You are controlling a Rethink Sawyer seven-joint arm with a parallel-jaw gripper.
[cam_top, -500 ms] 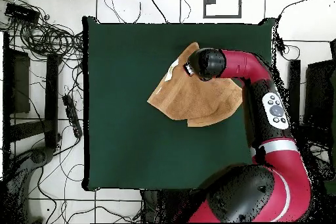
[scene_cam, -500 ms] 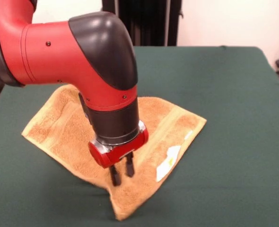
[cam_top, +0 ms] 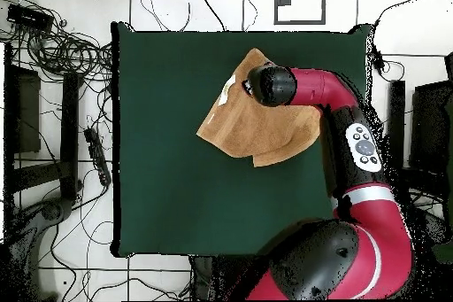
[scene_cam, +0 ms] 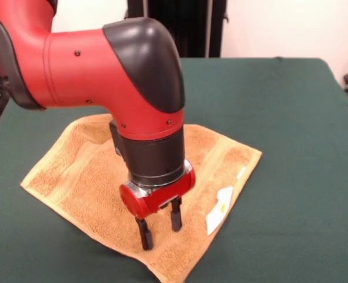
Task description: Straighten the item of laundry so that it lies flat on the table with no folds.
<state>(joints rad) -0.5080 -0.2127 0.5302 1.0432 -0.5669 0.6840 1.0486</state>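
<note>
The item of laundry (scene_cam: pixel 79 171), an orange-tan terry towel, lies on the green table (scene_cam: pixel 291 118) under the arm. Its white label (scene_cam: pixel 219 201) sits at the right edge. The towel looks mostly spread, with soft ripples near its front corner. My gripper (scene_cam: pixel 160 227) points straight down over the towel's front part. It is open, and only towel shows between its black fingers (scene_cam: pixel 143 234). In the overhead view the towel (cam_top: pixel 248 126) lies in the table's (cam_top: pixel 177 183) upper right area, and the arm's wrist (cam_top: pixel 270 84) covers the gripper there.
The towel's front corner lies close to the table's near edge in the front view. Cables (cam_top: pixel 62 50) and dark equipment (cam_top: pixel 22 108) lie on the floor left of the table in the overhead view. A black stand (scene_cam: pixel 185 26) rises behind the table.
The arm has moved toward the table's near edge in the front view. The fingers stand wider apart. The towel's front corner lies flatter and its left part has shifted a little.
</note>
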